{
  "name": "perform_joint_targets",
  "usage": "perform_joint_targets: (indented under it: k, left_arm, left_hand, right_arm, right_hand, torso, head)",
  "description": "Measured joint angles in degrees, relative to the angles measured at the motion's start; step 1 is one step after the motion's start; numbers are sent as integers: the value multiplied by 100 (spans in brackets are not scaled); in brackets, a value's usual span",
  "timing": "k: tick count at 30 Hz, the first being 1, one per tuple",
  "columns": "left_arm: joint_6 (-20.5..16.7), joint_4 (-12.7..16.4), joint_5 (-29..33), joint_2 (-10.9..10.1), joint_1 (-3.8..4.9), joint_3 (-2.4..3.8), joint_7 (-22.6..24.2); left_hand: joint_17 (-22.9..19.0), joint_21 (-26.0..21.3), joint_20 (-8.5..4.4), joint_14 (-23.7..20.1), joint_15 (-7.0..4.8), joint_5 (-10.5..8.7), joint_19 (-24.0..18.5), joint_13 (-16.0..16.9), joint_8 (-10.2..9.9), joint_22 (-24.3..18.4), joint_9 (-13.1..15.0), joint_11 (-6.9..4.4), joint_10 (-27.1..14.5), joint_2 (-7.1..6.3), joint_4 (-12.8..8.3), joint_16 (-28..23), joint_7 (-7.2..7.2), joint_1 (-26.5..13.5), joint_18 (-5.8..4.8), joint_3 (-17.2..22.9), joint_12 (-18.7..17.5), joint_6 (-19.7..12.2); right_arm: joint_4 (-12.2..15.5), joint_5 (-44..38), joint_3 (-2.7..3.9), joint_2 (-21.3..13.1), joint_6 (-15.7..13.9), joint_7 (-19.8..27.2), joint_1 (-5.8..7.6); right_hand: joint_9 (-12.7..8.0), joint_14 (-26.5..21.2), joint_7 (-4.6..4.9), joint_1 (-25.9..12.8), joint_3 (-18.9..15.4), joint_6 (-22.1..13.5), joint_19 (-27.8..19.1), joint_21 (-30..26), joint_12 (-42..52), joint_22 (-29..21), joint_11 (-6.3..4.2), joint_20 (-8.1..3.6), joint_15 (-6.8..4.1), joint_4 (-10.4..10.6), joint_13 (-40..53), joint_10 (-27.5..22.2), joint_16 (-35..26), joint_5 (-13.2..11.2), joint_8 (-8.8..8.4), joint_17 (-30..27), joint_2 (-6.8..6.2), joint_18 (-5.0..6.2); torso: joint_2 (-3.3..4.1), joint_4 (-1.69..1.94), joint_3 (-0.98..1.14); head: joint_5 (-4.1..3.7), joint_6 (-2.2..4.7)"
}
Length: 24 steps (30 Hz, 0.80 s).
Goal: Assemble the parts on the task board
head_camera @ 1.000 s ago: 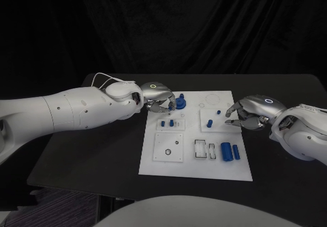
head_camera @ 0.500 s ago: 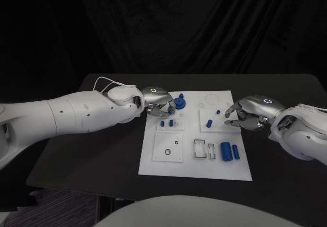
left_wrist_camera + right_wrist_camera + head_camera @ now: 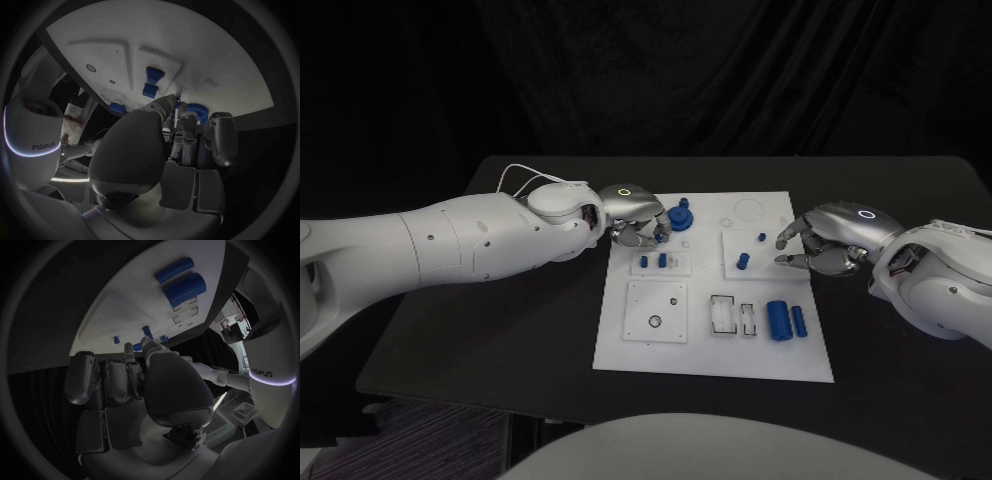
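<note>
My left hand (image 3: pixel 635 215) hovers over the far left corner of the task board (image 3: pixel 715 352), fingers curled downward and drawn close together right beside the tall blue stacked part (image 3: pixel 682 216) that stands upright there. From my left wrist camera the fingertips (image 3: pixel 176 100) sit just by that blue round part (image 3: pixel 197 111), but I cannot tell whether they are touching it or pinching anything, so whether this hand holds something I cannot say.

My right hand (image 3: pixel 828 243) hangs over the board's right edge, beside the raised white square plate (image 3: pixel 759 258). Its fingers are curved and apart, nothing between them that I can see. The right wrist camera shows the same: fingers (image 3: pixel 116 380) bent side by side with the thumb to the right of them, no part in the grasp.

On that square plate a small blue peg (image 3: pixel 744 261) stands near my right fingertips, apart from them, and a smaller blue stud (image 3: pixel 762 238) sits farther back on it. Near the board's left side, just nearer to me than the stacked part, two short blue pegs (image 3: pixel 655 261) stand in a small white block. Toward the board's near right corner, two blue cylinders (image 3: pixel 788 322) lie side by side, the thicker one on the inside, next to two rectangular slots (image 3: pixel 727 314). A black ring (image 3: pixel 655 322) lies on the square panel at the board's near left.
</note>
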Motion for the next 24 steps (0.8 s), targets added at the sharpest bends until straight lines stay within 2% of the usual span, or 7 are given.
perform_joint_targets:
  k: [24]
  left_arm:
    - [64, 44, 4, -37, -5, 9, -81]
  left_hand:
    - [-68, -23, -21, -62, 19, 30, -22, -23, -40, 0, -12, -1, 2, 0, -18, -23, -20, 0, 0, 17, -63, -21]
  right_arm:
    - [-11, 4, -2, 4, 76, 2, 0]
  right_hand:
    - [-10, 0, 0, 0, 0, 0, 0, 0, 0, 4, 0, 0, 0, 0, 0, 0, -23, 0, 0, -7, 0, 0]
  torso:
    - [-4, 4, -3]
  head:
    - [-4, 0]
